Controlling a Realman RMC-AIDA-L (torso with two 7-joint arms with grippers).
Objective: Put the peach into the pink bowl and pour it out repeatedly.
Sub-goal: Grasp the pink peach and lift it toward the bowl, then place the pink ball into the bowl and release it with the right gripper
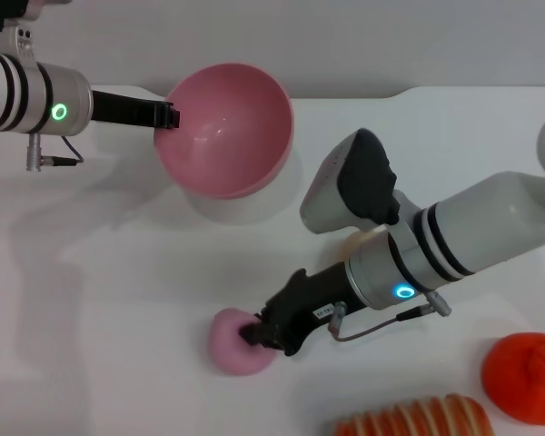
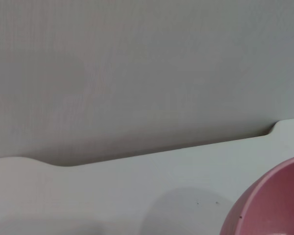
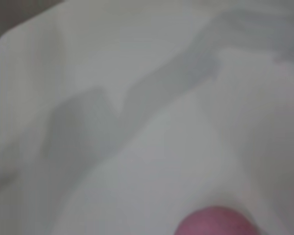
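— Resting near the front edge of the surface [image 1: 100, 300], the peach [image 1: 236, 343] is pinched by the right pincer [image 1: 259, 334].

— How should it be handled?

— Likely light and smooth; gripped across its middle. Being round, no long axis is shown. The pink bowl [image 1: 225, 127], tipped open-side forward, is clamped at its rim by the left pincer [image 1: 169, 115].

peach [image 3: 216, 221] blurred and cropped, striped bread [image 1: 413, 420] cut off

glossy smooth plastic on the pink bowl [image 1: 225, 129], upper middle of the frame, with small highlights inside. matt, soft-looking pink skin on the peach [image 1: 232, 343], lower middle. smooth matt white on the table [image 1: 100, 300]. glossy white shell and matt black plastic on the right arm [image 1: 454, 238]. dimpled orange rind on the tangerine [image 1: 525, 376], lower right.
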